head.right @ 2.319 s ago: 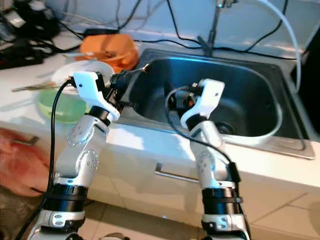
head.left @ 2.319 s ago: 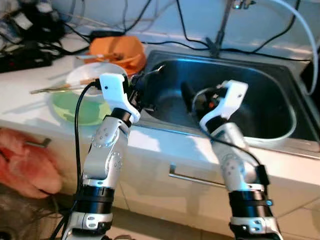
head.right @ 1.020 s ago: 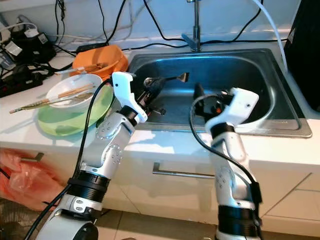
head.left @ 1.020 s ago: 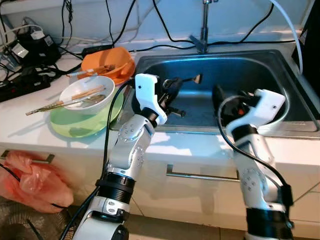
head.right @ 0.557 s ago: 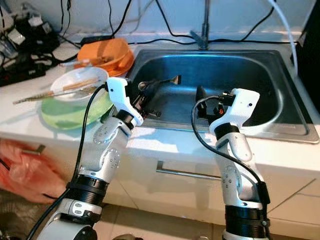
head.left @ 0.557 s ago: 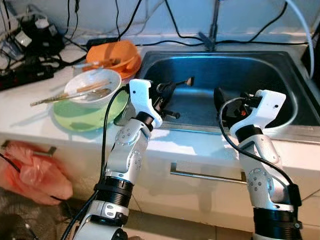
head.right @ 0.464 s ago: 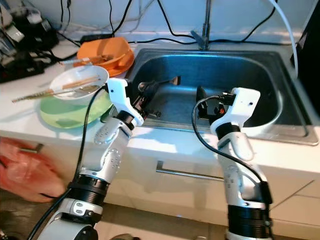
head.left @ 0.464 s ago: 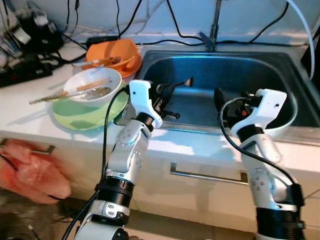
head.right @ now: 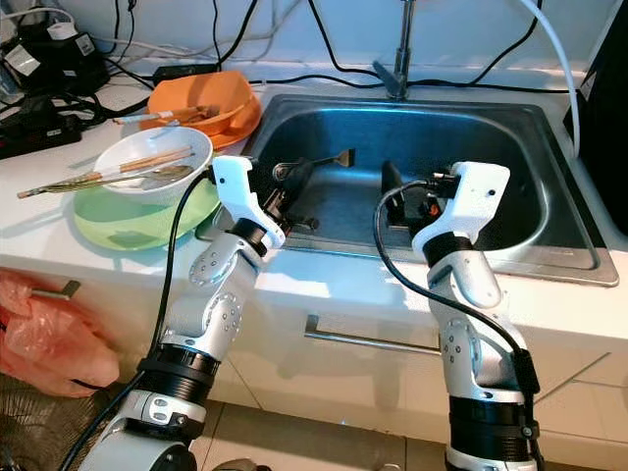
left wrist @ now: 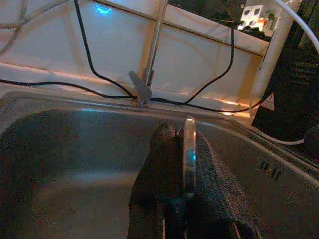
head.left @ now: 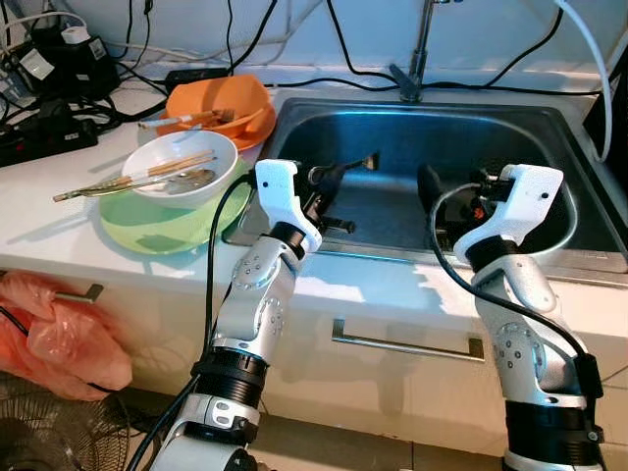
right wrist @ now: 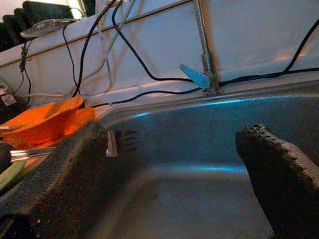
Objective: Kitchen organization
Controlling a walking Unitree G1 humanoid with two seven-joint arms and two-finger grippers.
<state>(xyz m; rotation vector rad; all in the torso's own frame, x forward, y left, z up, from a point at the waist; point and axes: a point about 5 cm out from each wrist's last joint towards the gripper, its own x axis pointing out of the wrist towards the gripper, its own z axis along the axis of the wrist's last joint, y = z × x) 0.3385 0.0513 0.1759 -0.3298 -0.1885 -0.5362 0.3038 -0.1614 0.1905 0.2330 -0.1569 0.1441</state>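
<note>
My left gripper (head.left: 322, 183) is shut on the handle of a metal fork (head.left: 355, 163), held level over the left part of the steel sink (head.left: 549, 257). The left wrist view has the fork (left wrist: 189, 149) edge-on between the two black fingers (left wrist: 162, 159). My right gripper (head.left: 432, 192) hangs over the middle of the sink, open, nothing between its fingers (right wrist: 75, 159). The fork's head (right wrist: 110, 143) lies off to one side of it, apart from it.
On the counter left of the sink a white bowl (head.left: 175, 183) with chopsticks and a spoon sits on a green plate (head.left: 162, 226). An orange bowl (head.left: 224, 102) stands behind. The tap (head.left: 416, 59), cables and power strips (head.left: 47, 120) line the back. A pink bag (head.left: 61, 332) hangs below.
The camera has swung about, so the whole scene shifts. The left gripper still holds the fork over the sink and the right gripper stays open beside it.
</note>
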